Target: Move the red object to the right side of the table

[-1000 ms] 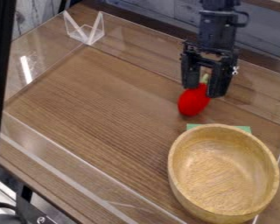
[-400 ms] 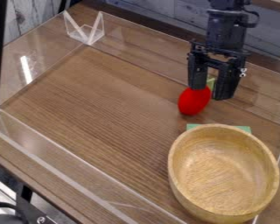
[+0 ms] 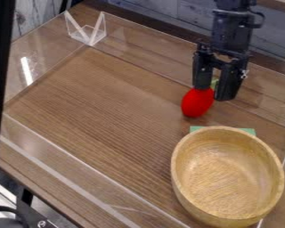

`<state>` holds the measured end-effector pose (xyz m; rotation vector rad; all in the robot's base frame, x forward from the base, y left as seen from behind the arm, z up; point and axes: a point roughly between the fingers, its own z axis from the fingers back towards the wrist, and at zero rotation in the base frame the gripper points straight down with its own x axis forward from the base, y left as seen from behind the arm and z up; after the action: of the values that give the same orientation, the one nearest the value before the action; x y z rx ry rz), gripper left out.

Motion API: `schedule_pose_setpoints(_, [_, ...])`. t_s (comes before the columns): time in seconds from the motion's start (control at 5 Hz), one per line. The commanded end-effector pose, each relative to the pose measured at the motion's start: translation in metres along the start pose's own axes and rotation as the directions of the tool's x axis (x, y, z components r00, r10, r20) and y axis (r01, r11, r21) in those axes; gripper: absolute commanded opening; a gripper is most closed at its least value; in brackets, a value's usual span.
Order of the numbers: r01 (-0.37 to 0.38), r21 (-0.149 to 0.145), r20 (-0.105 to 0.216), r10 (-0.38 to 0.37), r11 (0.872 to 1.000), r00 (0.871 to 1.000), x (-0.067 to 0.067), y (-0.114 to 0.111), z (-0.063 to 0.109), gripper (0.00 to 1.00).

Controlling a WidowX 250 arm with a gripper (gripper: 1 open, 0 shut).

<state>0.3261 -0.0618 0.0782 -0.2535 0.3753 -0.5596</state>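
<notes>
The red object point(image 3: 196, 103), a small glossy rounded toy fruit, lies on the brown wood-grain table point(image 3: 97, 107) toward its right side. My black gripper point(image 3: 214, 89) hangs just above and behind it, pointing steeply down. Its two fingers stand apart, open, with nothing held between them. The left finger's tip is close to the top of the red fruit; I cannot tell whether it touches.
A round light wooden bowl point(image 3: 227, 175) sits at the front right, resting on a pale green mat point(image 3: 199, 130). Low clear acrylic walls point(image 3: 61, 174) edge the table. A small clear stand point(image 3: 86, 29) is at the back left.
The gripper has shifted slightly to the right and turned a little about its own axis. The red object has stayed where it was.
</notes>
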Motion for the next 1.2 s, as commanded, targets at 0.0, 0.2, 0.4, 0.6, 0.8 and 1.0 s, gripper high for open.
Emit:
schedule_pose_setpoints(0.0, [-0.016, 0.025, 0.075, 0.014, 1.0, 0.997, -0.007, 0.005, 0.017, 1.0])
schedule_pose_setpoints(0.2, [-0.057, 0.017, 0.101, 0.055, 0.998, 0.993, -0.015, 0.015, 0.016, 1.0])
schedule_pose_setpoints(0.4, [-0.022, 0.042, 0.096, 0.018, 0.999, 0.995, -0.016, 0.022, 0.027, 1.0])
schedule_pose_setpoints(0.6, [0.025, 0.057, 0.092, -0.03, 0.998, 0.995, -0.015, 0.025, 0.035, 1.0])
schedule_pose_setpoints(0.8, [0.068, 0.063, 0.087, -0.073, 0.996, 0.994, -0.013, 0.029, 0.037, 1.0])
schedule_pose_setpoints(1.0, [0.036, 0.046, 0.099, -0.04, 0.998, 0.994, -0.018, 0.034, 0.027, 1.0])
